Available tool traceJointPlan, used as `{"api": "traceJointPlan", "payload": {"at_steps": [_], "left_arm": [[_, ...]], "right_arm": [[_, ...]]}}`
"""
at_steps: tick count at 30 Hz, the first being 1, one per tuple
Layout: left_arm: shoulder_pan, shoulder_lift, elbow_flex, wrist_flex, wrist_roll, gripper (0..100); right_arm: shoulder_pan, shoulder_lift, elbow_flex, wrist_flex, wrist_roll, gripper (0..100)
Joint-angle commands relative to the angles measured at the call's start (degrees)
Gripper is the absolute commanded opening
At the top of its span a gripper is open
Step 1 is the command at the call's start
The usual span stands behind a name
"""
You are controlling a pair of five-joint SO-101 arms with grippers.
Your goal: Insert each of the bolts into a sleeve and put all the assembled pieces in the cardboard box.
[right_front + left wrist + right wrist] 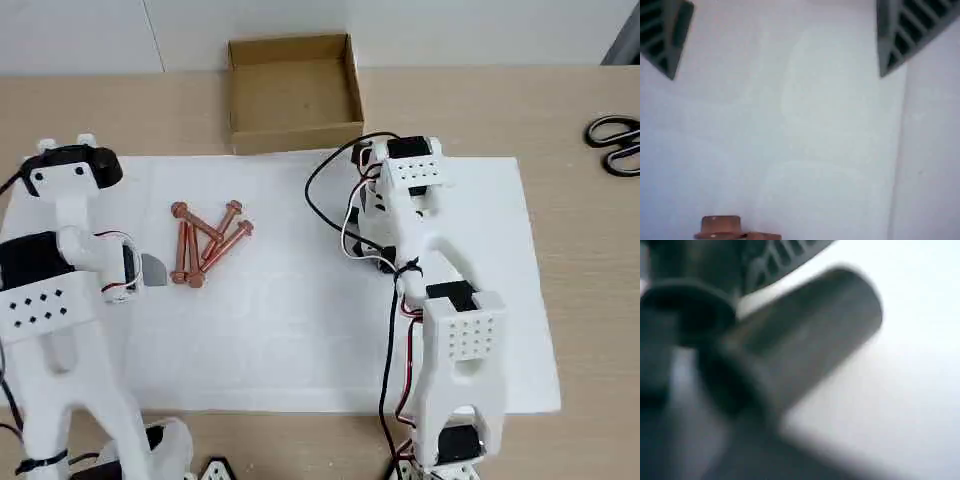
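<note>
Several copper bolts (207, 243) lie in a loose pile on the white sheet (290, 340), left of centre. My left gripper (150, 268) hovers just left of the pile, open; its dark fingers (900, 30) stand wide apart over bare sheet, with one bolt head (720, 226) at the picture's edge. The cardboard box (240, 95) sits empty at the back. My right arm (412, 185) folds down over the sheet's middle right, hiding its gripper. In the right wrist view a dark grey flanged sleeve (805, 340) lies very close, another sleeve (687, 310) beside it.
Black scissors (615, 145) lie on the wooden table at the far right. Black cables (330, 200) loop on the sheet beside the right arm. Open sheet stretches between the bolts and the right arm.
</note>
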Motion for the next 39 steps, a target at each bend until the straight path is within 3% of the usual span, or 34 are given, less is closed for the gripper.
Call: {"api": "traceJointPlan", "payload": {"at_steps": [1,9,16,28,39], "left_arm": [[0.09,0.00,-2.07,0.35,-0.09,25],[5.80,2.02,-2.77,-0.09,-1.67,25],[7.12,23.12,-12.88,-3.69,2.02,25],[11.08,55.56,-50.77,-1.41,29.01,25],[11.87,70.42,-64.22,0.00,38.24,25]], "right_arm": [[0.04,-5.67,-0.26,3.12,2.90,0.4],[2.15,-16.40,-0.18,3.56,5.45,0.4],[2.86,-18.33,1.23,3.56,5.71,0.4],[2.86,-18.68,3.43,3.30,5.63,0.4],[2.86,-18.68,3.52,3.21,5.54,0.4]]}}
